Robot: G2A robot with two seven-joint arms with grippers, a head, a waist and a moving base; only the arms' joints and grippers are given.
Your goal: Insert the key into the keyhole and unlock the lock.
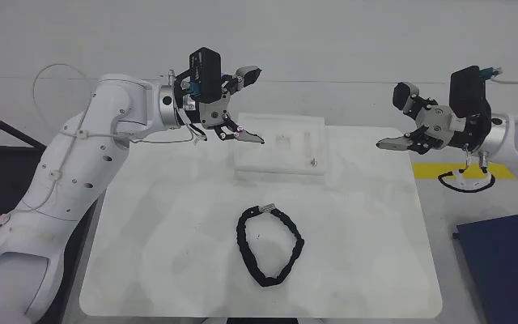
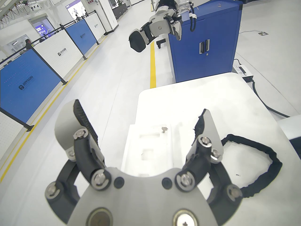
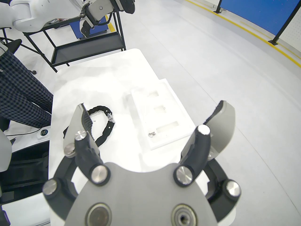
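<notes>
Left gripper [image 2: 140, 109] (jaws wide apart), key [image 2: 164, 128] on foam tray [image 2: 132, 147], chain lock [image 2: 276, 163] beside

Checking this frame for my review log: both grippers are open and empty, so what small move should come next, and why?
Probably lower the open right gripper toward the key, which lies loose on the foam tray; the chain lock lies untouched on the table.

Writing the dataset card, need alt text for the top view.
A black chain lock lies in a loop on a white table, with a small key on a white tray beyond it. The left gripper and right gripper hang open and empty at either side.
</notes>
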